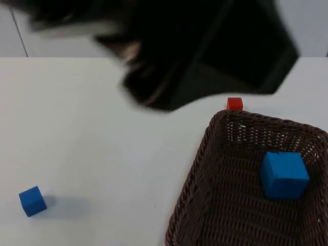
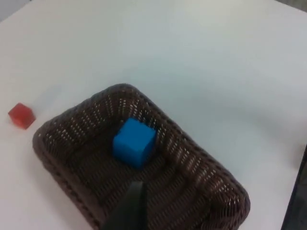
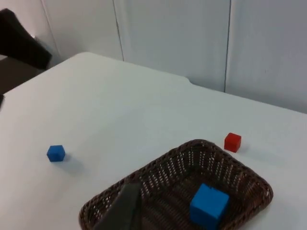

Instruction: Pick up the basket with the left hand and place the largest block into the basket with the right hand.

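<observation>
Here the brown wicker basket (image 1: pixel 205 169) sits on the white table (image 1: pixel 92 143) toward the right side of the top view, and the large blue block (image 1: pixel 283 175) lies inside it, resting on the woven floor close to one wall. In the left wrist view the same block (image 2: pixel 134 142) sits in the basket (image 2: pixel 72 158) nearer the rounded end, clear of the rim. A small red block (image 1: pixel 234 104) stands on the table just beyond the basket's far rim, apart from it. A small blue block (image 1: pixel 33 201) lies well away on the left side of the table, alone.

The left gripper (image 2: pixel 128 211) hangs above the basket's near rim; whether its fingers are open or closed cannot be told. The right gripper (image 3: pixel 122 208) is likewise above the basket (image 3: pixel 249 179) edge, and its fingers cannot be judged either. Neither gripper holds the basket or a block.
</observation>
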Controlling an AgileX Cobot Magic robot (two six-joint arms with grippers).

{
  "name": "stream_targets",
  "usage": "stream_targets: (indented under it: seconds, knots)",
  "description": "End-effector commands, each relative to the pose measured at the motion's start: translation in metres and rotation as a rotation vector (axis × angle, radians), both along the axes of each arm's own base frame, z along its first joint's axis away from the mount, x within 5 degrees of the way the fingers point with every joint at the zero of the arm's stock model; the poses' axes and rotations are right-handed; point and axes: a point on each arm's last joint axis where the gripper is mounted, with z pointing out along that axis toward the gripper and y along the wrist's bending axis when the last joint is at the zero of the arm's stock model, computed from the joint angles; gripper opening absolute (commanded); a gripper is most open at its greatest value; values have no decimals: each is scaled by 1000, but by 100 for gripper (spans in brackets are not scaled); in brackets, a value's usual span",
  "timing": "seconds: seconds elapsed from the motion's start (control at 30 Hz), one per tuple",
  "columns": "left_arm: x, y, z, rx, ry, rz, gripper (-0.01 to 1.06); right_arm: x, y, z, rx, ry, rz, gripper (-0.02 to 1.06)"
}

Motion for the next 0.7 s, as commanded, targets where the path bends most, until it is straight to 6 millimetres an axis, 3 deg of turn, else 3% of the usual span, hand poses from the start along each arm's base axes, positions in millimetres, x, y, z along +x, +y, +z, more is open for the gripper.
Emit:
stream_targets:
  seconds: [0.0, 0.17, 0.4, 0.67]
  knots:
    - [-11, 16, -3, -26, -29, 4, 105, -8, -5, -8, 10, 16, 6, 105]
    - [-34, 53, -14, -55, -79, 2, 105, -21, -10, -17, -10, 20, 48, 105]
    - [-58, 89, -16, -81, -131, -9, 105, -26, -6, -20, -69, 19, 145, 105]
    - [-83, 140, -27, -70, -121, 97, 105, -28, -3, -20, -77, 8, 188, 105]
